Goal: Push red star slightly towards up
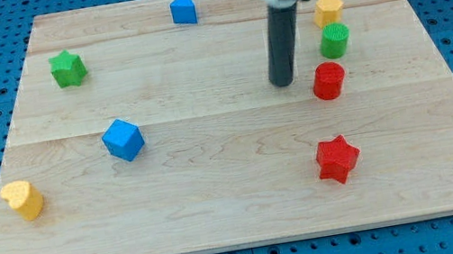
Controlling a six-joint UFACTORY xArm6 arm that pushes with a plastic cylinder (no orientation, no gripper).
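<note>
1. Red star [337, 159] sits near the view's bottom, right of centre, on the wooden board [221, 210].
2. Yellow block [23, 199] and blue cube [124, 140] are over at the left.
3. My tip [282, 82] is well above the star, just left of the red cylinder [328, 81]. It's a bare rod with no pincer, holding nothing.
4. Farther up: green cylinder [334, 41], yellow block up top [328, 10], green star [68, 68], blue block [182, 9].
</note>
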